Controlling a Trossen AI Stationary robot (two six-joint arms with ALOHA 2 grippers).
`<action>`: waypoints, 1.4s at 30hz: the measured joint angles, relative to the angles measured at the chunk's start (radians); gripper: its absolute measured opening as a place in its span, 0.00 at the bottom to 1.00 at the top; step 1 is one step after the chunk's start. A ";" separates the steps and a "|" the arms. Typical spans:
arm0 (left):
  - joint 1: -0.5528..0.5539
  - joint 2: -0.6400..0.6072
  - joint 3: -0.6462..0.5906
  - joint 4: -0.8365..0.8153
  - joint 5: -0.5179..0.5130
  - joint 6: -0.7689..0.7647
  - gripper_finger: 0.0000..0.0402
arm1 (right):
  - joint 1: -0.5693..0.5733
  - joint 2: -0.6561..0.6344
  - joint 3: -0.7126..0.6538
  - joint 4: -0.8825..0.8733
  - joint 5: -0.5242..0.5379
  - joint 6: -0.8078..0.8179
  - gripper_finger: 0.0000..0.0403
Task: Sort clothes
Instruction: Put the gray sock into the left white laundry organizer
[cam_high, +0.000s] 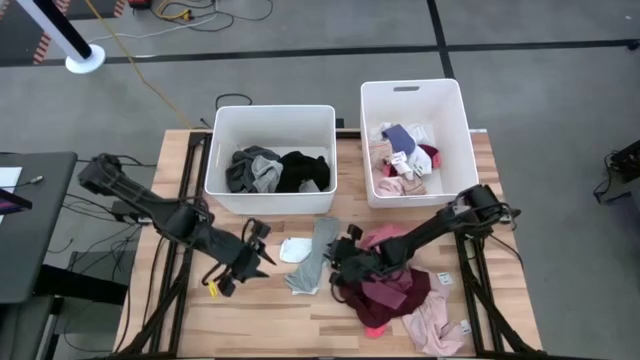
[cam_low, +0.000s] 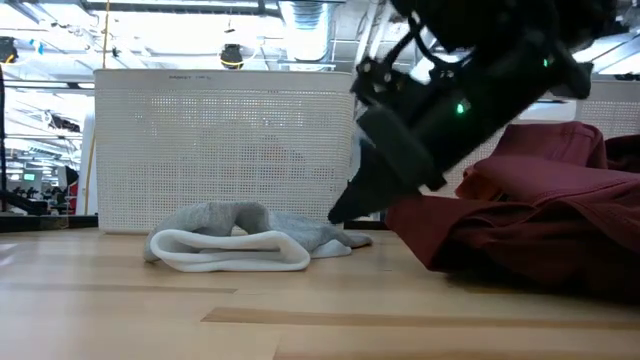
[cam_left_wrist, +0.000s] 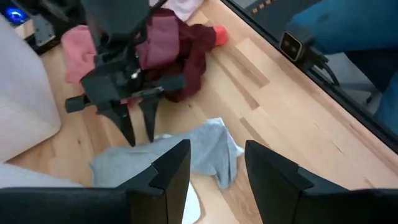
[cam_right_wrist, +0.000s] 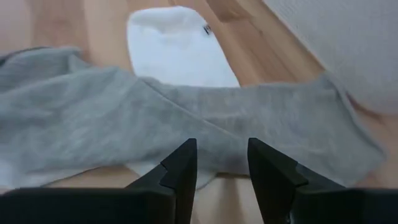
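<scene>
table (cam_high: 250, 320) | left bin (cam_high: 270, 120) – dark clothes (cam_high: 278, 171) | right bin (cam_high: 415, 95) – light clothes (cam_high: 404, 155)

In the low view, the right arm's dark body (cam_low: 450, 100) fills the upper right and runs off the top edge, and it hides the upper left part of the maroon garment (cam_low: 540, 200), which is itself cut by the right edge. In the right wrist view, the grey garment (cam_right_wrist: 155, 118) is cut off at the left edge and covers part of the white piece (cam_right_wrist: 177, 53) at upper centre. In the high view, the pale pink cloth (cam_high: 435, 325) at lower right is partly buried under the maroon pile.
</scene>
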 joint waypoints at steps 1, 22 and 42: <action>-0.007 0.007 0.000 -0.002 -0.004 0.000 0.37 | -0.001 0.008 0.001 0.001 0.006 0.018 0.38; -0.041 0.036 -0.067 0.083 -0.014 -0.048 0.37 | 0.025 0.009 0.001 0.012 0.022 -0.038 0.37; -0.052 0.036 -0.067 0.080 -0.011 -0.057 0.37 | 0.069 0.009 0.001 0.288 -0.044 -0.336 0.37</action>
